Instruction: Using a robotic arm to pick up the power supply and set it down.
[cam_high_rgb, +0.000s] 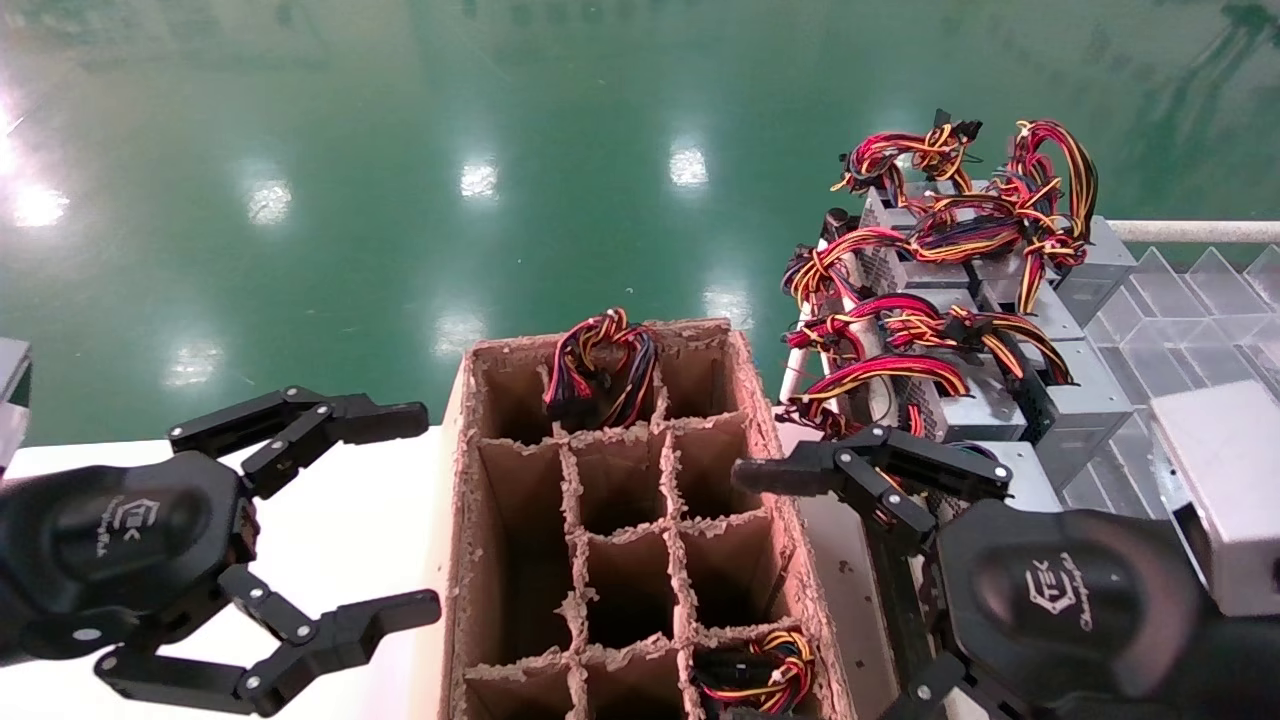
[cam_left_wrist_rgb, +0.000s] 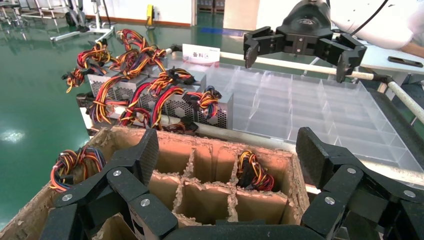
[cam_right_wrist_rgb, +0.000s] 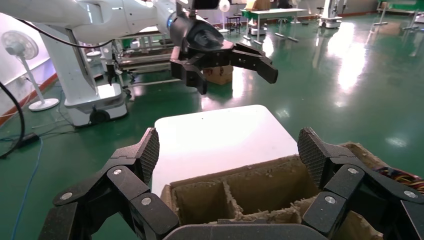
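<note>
Several power supplies (cam_high_rgb: 1085, 395), silver-grey boxes with red, yellow and black wire loops, stand packed together at the right, beside the cardboard box; the left wrist view shows the power supplies (cam_left_wrist_rgb: 220, 107) too. My right gripper (cam_high_rgb: 815, 590) hangs open with nothing in it, just in front of them, at the cardboard box's right wall. Its silver-grey wrist block (cam_high_rgb: 1220, 490) shows behind. In its own view the right gripper (cam_right_wrist_rgb: 230, 150) looks over the box's cells. My left gripper (cam_high_rgb: 410, 512) is open and empty over the white table, left of the box, facing the box in its own view (cam_left_wrist_rgb: 227, 155).
A brown cardboard box (cam_high_rgb: 765, 420) with grid dividers fills the middle; wire bundles (cam_high_rgb: 600, 365) stick out of a far cell and a near right cell. A clear divider tray (cam_high_rgb: 1180, 330) lies to the right of the power supplies. The white table (cam_high_rgb: 360, 520) ends at green floor.
</note>
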